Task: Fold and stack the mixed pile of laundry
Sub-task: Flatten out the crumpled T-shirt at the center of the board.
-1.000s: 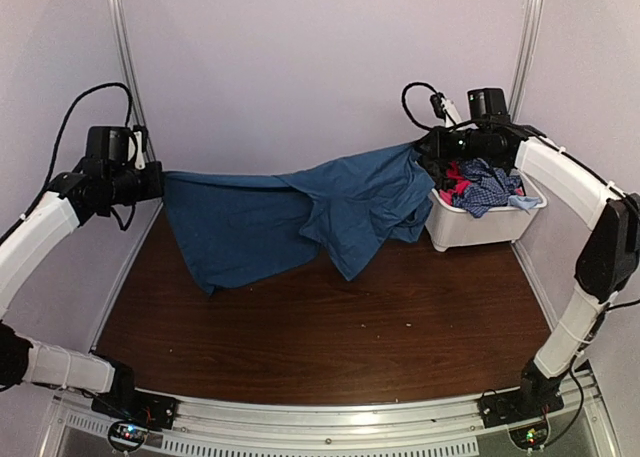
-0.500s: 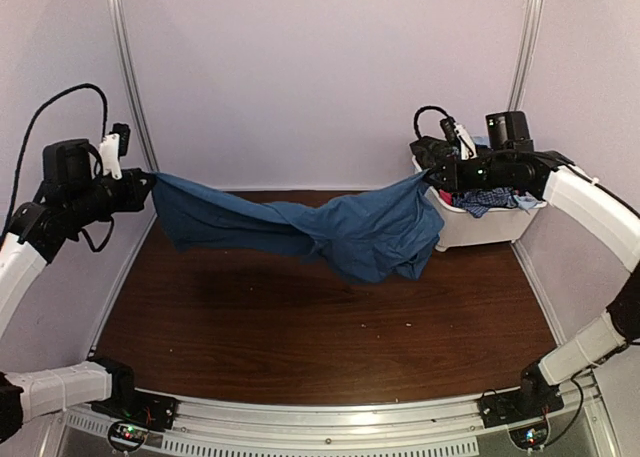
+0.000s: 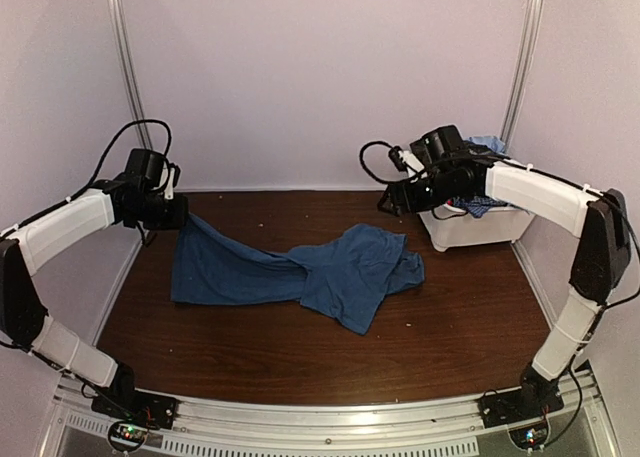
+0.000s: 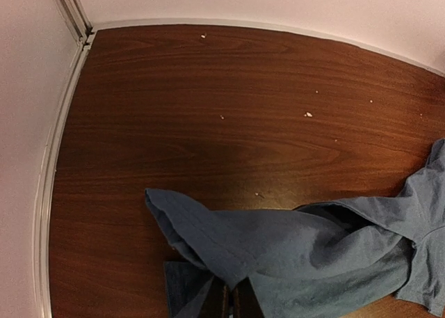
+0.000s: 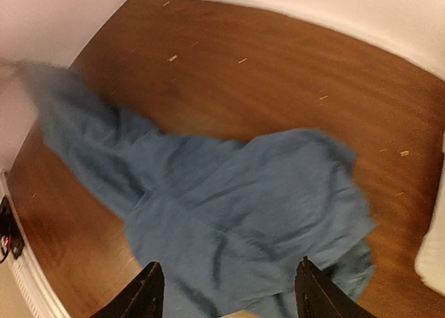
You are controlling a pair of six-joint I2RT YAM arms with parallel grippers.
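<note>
A plain dark-blue T-shirt (image 3: 330, 267) lies crumpled across the middle of the brown table. Its left corner rises to my left gripper (image 3: 181, 215), which is shut on that cloth. In the left wrist view the fabric (image 4: 299, 255) is pinched between the closed fingertips (image 4: 233, 300) at the bottom edge. My right gripper (image 3: 393, 199) hovers above the shirt's right end, open and holding nothing. From the right wrist the shirt (image 5: 236, 213) spreads out below the widely parted fingers (image 5: 142, 293). The rest of the laundry pile (image 3: 478, 207) sits in the bin, mostly hidden by the right arm.
The white plastic bin (image 3: 465, 229) stands at the back right against the wall, and its edge (image 5: 434, 255) shows in the right wrist view. Small crumbs dot the wood. Walls close in the table at the back and both sides.
My right gripper has opened and let go of the shirt, which dropped from being stretched in the air onto the table. The left gripper came down and inward, still holding its corner.
</note>
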